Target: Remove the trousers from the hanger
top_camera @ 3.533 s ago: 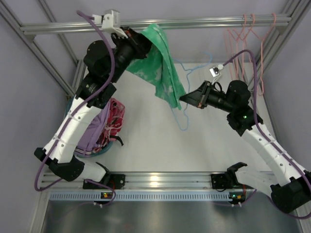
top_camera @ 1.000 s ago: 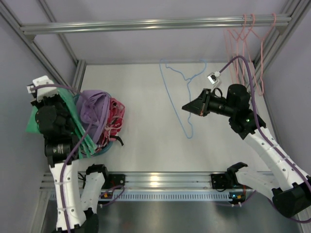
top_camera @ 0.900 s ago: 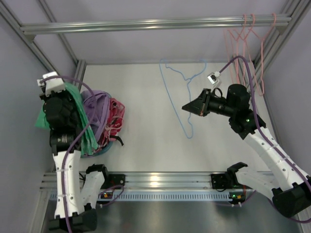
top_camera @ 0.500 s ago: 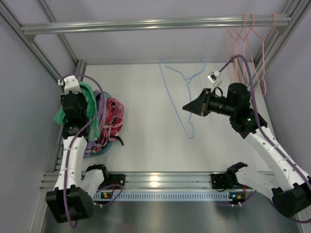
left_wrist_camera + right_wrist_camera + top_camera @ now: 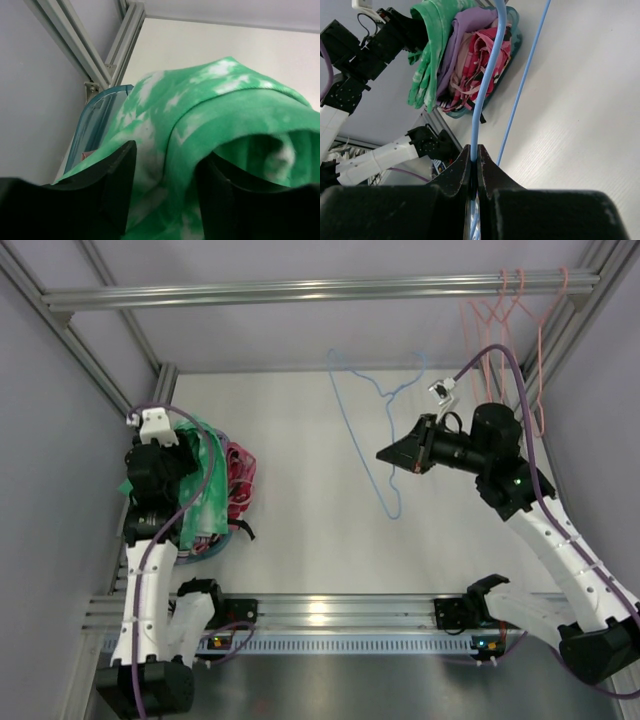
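**Trousers clear of the hanger, being let go at the left edge**

The left gripper (image 5: 164,172) is opening its 2 fingers to let go of a thick bunch of the trousers (image 5: 200,115). The green, pale-blotched fabric fills the gap between them and drapes down over a blue-rimmed bin (image 5: 95,125) at the left edge of the tabletop (image 5: 300,510). A purple cloth (image 5: 465,30) and a red-pink cloth (image 5: 480,55) lie heaped in that bin, right beside the hanging trousers.

The right gripper (image 5: 474,150) is pinched tight on 1 wire of the hanger (image 5: 489,70). The light-blue frame is bare and is held above the far middle of the tabletop, well apart from the trousers.

Pink hangers (image 5: 510,320) hang from the rail (image 5: 300,287) over the far right corner.
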Controlling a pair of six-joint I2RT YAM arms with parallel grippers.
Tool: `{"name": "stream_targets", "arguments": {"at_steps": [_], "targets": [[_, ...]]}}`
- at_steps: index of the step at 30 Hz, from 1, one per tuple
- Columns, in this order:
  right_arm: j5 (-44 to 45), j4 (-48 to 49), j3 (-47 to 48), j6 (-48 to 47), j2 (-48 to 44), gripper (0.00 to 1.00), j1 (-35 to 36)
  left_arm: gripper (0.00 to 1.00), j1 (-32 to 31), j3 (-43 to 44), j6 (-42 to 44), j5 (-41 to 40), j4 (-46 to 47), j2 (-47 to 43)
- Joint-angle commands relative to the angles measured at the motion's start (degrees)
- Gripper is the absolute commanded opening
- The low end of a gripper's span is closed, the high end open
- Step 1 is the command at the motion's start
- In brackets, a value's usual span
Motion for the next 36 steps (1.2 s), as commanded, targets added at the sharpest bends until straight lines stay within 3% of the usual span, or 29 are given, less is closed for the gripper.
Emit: {"name": "stream_targets", "arguments": {"at_steps": [1, 6, 13, 24, 29, 36], "targets": [[0.1, 0.5, 4.1, -1.7, -0.6, 0.00, -0.1, 0.56, -0.3, 6.6, -1.0, 3.1, -9.7, -2.0], [1.2, -1.0, 4.5, -2.4, -1.9, 0.00, -0.2, 0.78, -0.3, 12.5, -4.5, 4.3, -17.7, -3.6], [6.7, -8.3, 7.1, -6.1, -4.5, 0.00, -0.2, 0.98, -0.3, 19.5, -6.3, 11.1, -23.9, -7.4], [20.6, -21.9, 22.4, -14.2, 2.6, 0.00, -0.2, 0.98, -0.3, 26.0, -7.6, 17.0, -26.4, -5.4], [27.5, -27.6, 34.4, -20.6, 11.3, 0.00, -0.2, 0.98, -0.3, 27.6, -9.1, 17.9, -26.4, -4.7], [30.2, -33.5, 48.1, -24.8, 24.8, 0.00, -2.8, 0.98, -0.3, 28.2, -8.7, 16.9, -26.3, -5.6]]}}
